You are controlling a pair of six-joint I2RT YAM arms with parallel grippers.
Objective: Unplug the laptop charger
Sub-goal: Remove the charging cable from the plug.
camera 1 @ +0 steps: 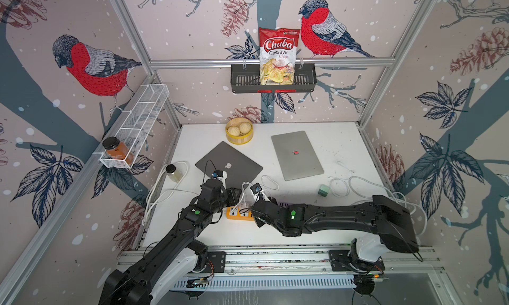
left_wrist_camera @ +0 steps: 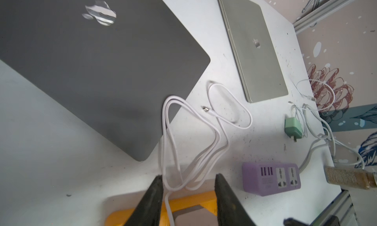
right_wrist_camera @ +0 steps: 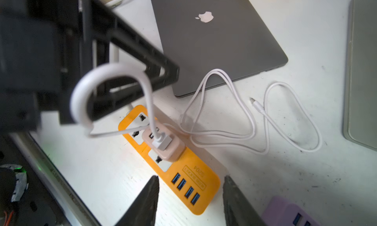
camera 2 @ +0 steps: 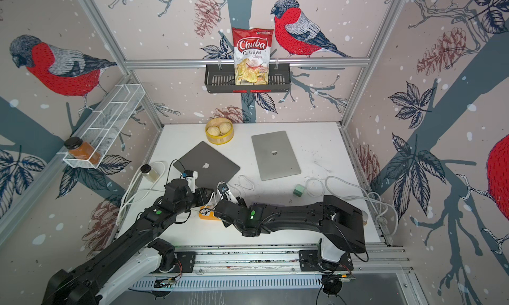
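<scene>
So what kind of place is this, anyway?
Probably a robot test booth, not a home or office: a left arm and right arm on a rail, an aluminium frame lined with bird wallpaper, and props like a laptop and power strip on a white table.

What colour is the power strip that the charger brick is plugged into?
Orange power strip, with blue USB ports; clearest in the right wrist view.

Laptops x2: dark laptop (camera 1: 237,157), silver laptop (camera 1: 297,154). Pwr strips x2: orange strip (right_wrist_camera: 212,181), purple strip (left_wrist_camera: 255,178). Plug adapters x2: beige adapter (right_wrist_camera: 173,151), green adapter (left_wrist_camera: 293,127). Jars x3: amber jar (camera 1: 118,149), pale jar (camera 1: 173,173), grain jar (left_wrist_camera: 346,177). Steamer (camera 1: 239,142) x1 w/ 2 buns (camera 1: 233,130). Chips bag (camera 1: 278,55) x1. Racks x2: white wire rack (camera 1: 143,116), black basket (camera 1: 242,80). Grippers x2: left gripper (left_wrist_camera: 188,177), right gripper (right_wrist_camera: 190,179). White cables: several, tangled, can't count.
</scene>
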